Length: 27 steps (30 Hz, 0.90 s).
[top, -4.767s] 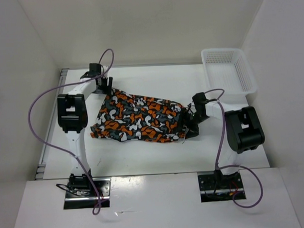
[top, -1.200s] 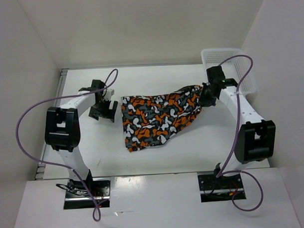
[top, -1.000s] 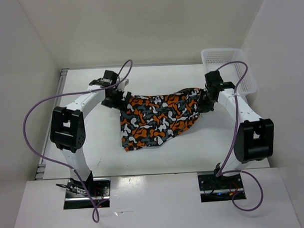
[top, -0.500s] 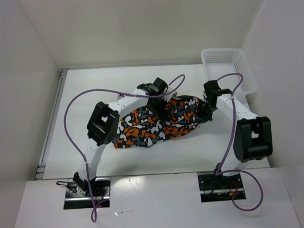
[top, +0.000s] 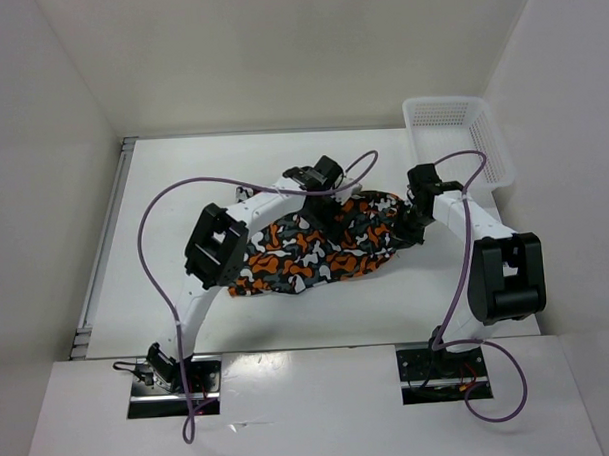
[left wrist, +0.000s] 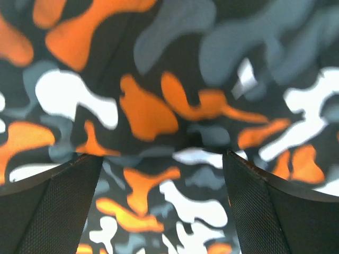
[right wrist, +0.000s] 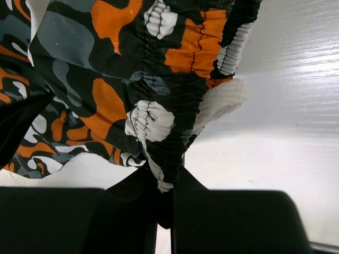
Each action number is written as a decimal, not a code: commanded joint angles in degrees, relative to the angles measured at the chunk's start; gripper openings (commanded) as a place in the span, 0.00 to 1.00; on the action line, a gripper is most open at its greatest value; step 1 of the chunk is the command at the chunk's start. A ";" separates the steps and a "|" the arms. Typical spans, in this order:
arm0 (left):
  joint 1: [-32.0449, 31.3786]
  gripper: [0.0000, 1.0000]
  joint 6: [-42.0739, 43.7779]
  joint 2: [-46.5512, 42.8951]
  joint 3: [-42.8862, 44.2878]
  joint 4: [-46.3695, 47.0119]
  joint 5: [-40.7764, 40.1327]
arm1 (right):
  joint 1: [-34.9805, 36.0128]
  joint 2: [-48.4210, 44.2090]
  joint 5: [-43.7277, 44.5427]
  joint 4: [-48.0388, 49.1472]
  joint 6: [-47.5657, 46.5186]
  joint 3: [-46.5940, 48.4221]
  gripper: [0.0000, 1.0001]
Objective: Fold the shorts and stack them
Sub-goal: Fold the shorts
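Observation:
The shorts (top: 295, 253), printed in orange, black, grey and white blotches, lie bunched in the middle of the white table (top: 173, 193). My left gripper (top: 331, 209) reaches across from the left and hovers low over their upper middle. In the left wrist view its fingers (left wrist: 50, 209) stand wide apart with the print (left wrist: 148, 111) filling the space beyond them and nothing gripped. My right gripper (top: 409, 230) is at the cloth's right end. In the right wrist view it (right wrist: 165, 182) is shut on the gathered elastic waistband (right wrist: 159, 121), which hangs lifted off the table.
A white plastic mesh basket (top: 456, 133) stands at the back right corner, just behind the right arm. The left arm's purple cable (top: 164, 208) loops over the table's left half. White walls enclose the table on three sides.
The left arm swung right from the table's left side to over the shorts, still open. The right gripper closed on the cloth and rose slightly.

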 commanded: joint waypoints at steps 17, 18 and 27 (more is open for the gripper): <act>26.95 1.00 0.21 -26.41 -33.85 4.37 -1.70 | 1.11 0.31 11.10 -7.77 -1.40 12.14 0.01; 27.74 1.00 0.21 -26.41 -34.38 4.38 -1.70 | 1.90 0.31 13.20 -9.43 -1.40 13.11 0.01; 29.07 0.89 0.21 -18.78 -35.01 6.49 6.89 | 19.25 8.47 28.48 -19.20 -0.87 33.55 0.00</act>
